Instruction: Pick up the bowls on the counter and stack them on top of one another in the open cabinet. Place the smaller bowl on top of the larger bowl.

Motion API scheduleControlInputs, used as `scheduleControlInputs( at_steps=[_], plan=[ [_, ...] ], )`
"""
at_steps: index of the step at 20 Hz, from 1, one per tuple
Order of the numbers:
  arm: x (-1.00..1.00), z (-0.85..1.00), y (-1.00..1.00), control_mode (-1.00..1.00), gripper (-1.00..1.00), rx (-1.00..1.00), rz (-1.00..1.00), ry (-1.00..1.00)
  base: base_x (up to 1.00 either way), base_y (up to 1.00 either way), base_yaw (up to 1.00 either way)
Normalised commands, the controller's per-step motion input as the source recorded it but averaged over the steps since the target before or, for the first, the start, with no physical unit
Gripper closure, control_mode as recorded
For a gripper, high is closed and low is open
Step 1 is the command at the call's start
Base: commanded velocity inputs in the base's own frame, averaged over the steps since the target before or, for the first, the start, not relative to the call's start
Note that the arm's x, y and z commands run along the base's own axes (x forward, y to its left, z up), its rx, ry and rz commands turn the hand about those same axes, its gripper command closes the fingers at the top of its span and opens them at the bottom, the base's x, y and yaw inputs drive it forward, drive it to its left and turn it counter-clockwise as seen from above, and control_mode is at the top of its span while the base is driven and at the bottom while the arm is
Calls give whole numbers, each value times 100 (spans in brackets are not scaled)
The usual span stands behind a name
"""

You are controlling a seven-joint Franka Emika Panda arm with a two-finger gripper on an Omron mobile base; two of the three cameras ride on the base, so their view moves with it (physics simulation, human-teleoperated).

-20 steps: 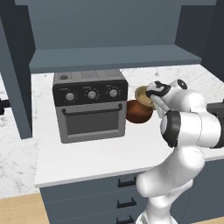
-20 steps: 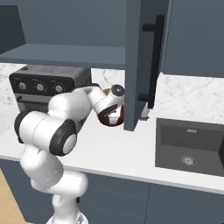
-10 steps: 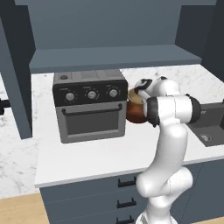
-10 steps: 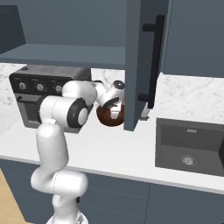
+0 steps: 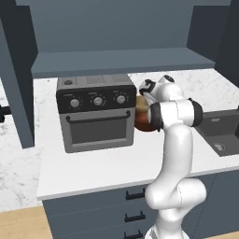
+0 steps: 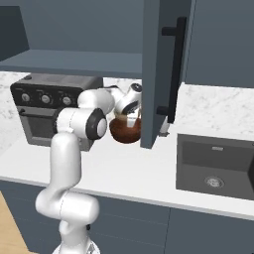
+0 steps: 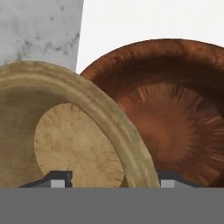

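Arm swung upright, hand (image 7: 116,177) straddling smaller bowl (image 7: 65,135) rim, grip unclear, beside larger bowl (image 7: 175,118)

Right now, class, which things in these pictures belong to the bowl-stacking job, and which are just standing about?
Belong to the job:
larger bowl
smaller bowl
counter
open cabinet
fingers, straddling the smaller bowl's rim

Just standing about:
toaster oven
sink
drawers

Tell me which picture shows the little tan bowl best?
The hand view: the smaller bowl looms close, showing its rim and pale inside, beside the larger bowl. In the left base view just a tan sliver peeks out between the toaster oven and the arm. The right base view doesn't show it clearly.
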Motion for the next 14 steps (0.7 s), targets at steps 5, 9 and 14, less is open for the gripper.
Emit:
scheduleControlInputs(
  at_steps=[5, 9, 14],
  plan=[
    [-85, 22, -45, -100, -100, 4, 0, 0, 0, 0, 0],
    [-68, 1, -32, -100, -100, 0, 1, 11, 0, 0, 0],
    [-7, -20, 0, -100, -100, -1, 11, 19, 0, 0, 0]
  ],
)
